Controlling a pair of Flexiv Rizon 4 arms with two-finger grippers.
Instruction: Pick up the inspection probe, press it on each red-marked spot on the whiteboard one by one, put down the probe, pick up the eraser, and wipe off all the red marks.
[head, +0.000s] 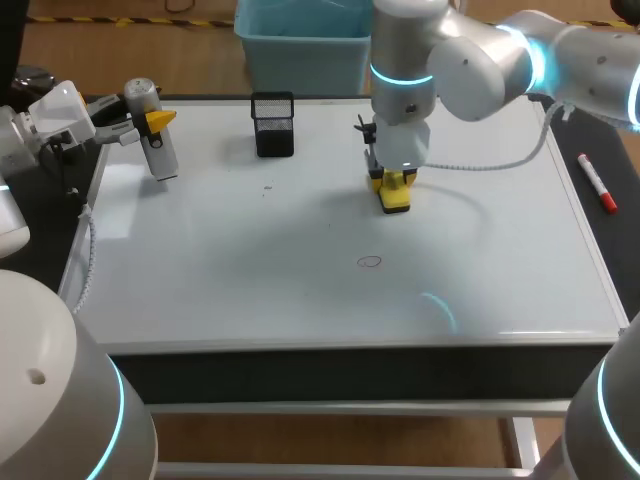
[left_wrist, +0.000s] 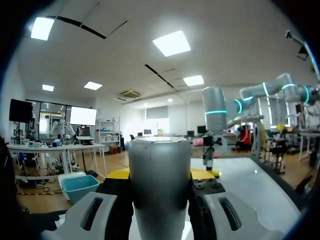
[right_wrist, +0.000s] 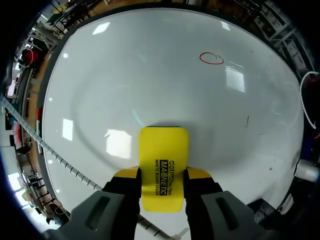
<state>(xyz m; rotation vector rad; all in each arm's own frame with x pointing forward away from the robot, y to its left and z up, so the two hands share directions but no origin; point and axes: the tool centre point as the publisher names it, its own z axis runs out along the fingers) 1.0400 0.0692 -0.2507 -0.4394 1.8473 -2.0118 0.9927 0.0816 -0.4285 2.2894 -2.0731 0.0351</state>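
The whiteboard covers the table. One red circle is drawn near its middle, and the same red circle shows well ahead of my right gripper. That right gripper is shut on the yellow eraser, which stands on the board behind the circle. The eraser sits between both yellow-tipped fingers. At the far left corner, my left gripper is shut on the grey cylindrical probe, held roughly upright. In the left wrist view the probe fills the gap of the left gripper.
A black mesh holder stands at the board's far edge, between the two grippers. A red marker lies on the dark table strip right of the board. A few small dark specks dot the board.
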